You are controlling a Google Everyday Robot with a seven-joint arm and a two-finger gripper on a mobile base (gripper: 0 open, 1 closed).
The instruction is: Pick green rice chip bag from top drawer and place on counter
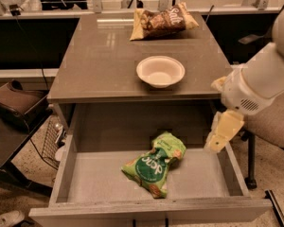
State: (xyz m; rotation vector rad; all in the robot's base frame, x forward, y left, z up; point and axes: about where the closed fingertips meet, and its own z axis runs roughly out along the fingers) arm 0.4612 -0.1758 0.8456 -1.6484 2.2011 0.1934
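Your crinkled light-green snack bag [154, 169] bears a dark green circle and white lettering; the shallow drawer box [199, 181] is grey; the pale-yellow gripper [216, 143] hangs by its right wall.

A round white bowl [160, 71] sits near the front of the worktop [99, 65]. A big brown-and-tan crinkly chip bag [163, 21] lies at the back, well apart from it. A dark brown soft thing [16, 105] sits at the left, near a wire basket [51, 137]. The hand [223, 132] hangs low at the right, near a grey padded chair [274, 122].
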